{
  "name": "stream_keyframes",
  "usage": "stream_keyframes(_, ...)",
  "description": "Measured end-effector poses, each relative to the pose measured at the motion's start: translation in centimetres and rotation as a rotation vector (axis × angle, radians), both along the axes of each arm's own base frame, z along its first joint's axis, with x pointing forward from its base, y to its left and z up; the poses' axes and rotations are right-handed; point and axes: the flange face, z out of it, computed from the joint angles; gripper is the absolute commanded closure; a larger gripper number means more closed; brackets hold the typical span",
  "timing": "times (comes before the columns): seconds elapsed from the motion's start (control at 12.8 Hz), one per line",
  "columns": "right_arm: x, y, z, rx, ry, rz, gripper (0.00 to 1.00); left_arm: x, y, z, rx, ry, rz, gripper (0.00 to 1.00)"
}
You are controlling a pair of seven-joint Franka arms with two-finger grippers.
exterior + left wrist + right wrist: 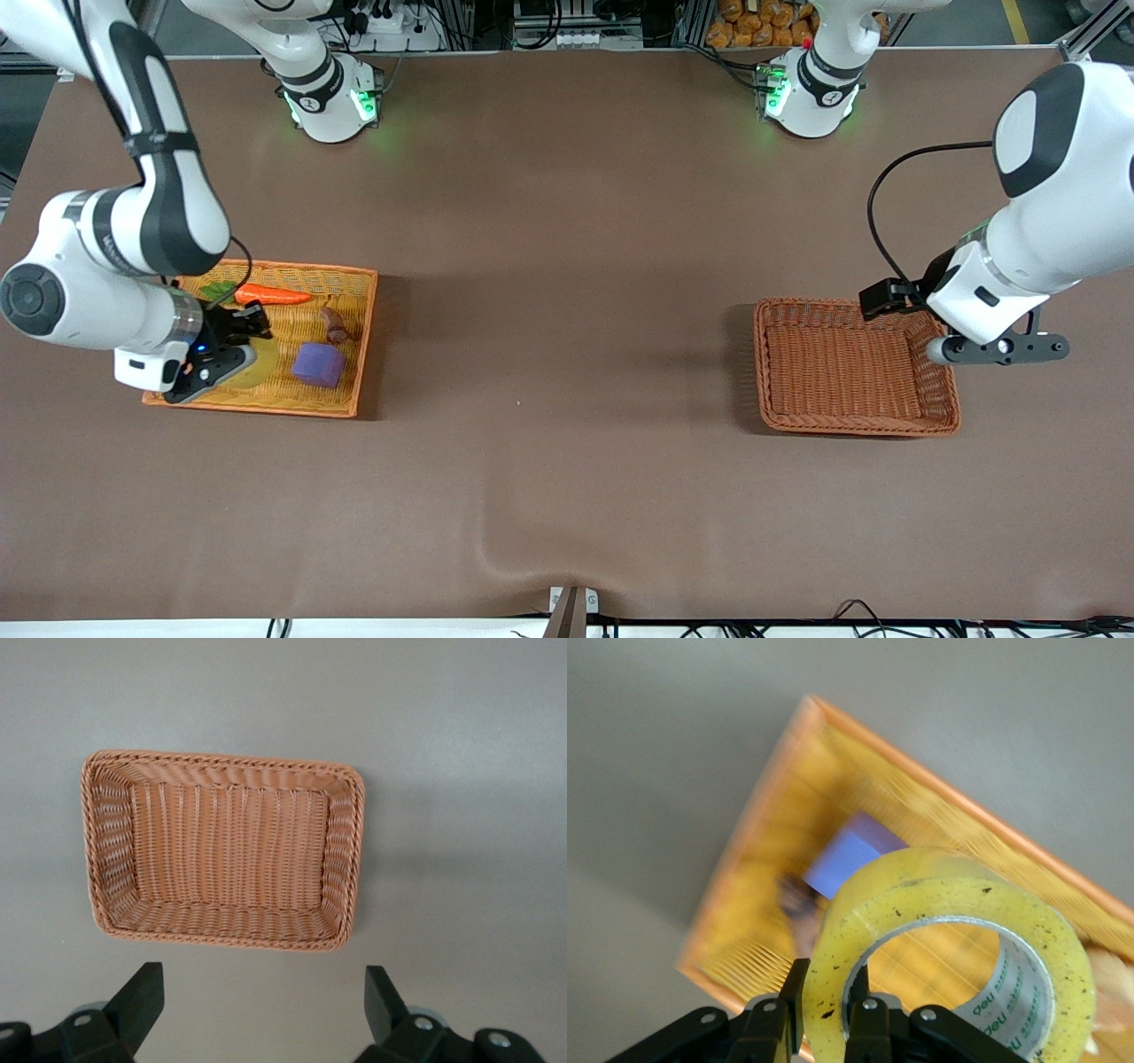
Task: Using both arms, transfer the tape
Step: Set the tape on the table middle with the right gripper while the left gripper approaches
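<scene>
Brown table (567, 372): right hand (824, 1005) grips the tape (948, 939) above orange tray (354, 354); left hand (264, 1005) open.

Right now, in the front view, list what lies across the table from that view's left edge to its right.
Right gripper holding the tape → purple cube → brown basket → left gripper.

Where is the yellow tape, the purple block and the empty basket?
tape (1063, 967): right wrist view, on its yellowish rim, held in the right pincer (830, 1005).
purple cube (318, 364): front view, on its top face.
brown basket (221, 849): left wrist view, on its bare woven floor.
</scene>
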Motion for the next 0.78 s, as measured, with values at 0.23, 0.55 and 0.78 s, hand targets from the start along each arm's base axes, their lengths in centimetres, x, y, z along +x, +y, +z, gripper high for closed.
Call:
stream_keyframes(0.23, 0.0, 12.3, 5.2, 0.007, -0.06, -0.061, 1.0, 0.7, -0.8, -1.1, -0.003, -0.011, 0.01, 0.0)
stream_keyframes(0.55, -1.9, 27.5, 1.0, -0.025, -0.036, -0.224, 1.0, 1.4, -3.5, -3.1, -0.009, -0.029, 0.043, 0.0)
stream_keyframes(0.78, -3.1, 40.1, -9.0, -0.004, -0.066, -0.421, 1.0, 2.1, -5.9, -5.4, -0.013, -0.036, 0.073, 0.0)
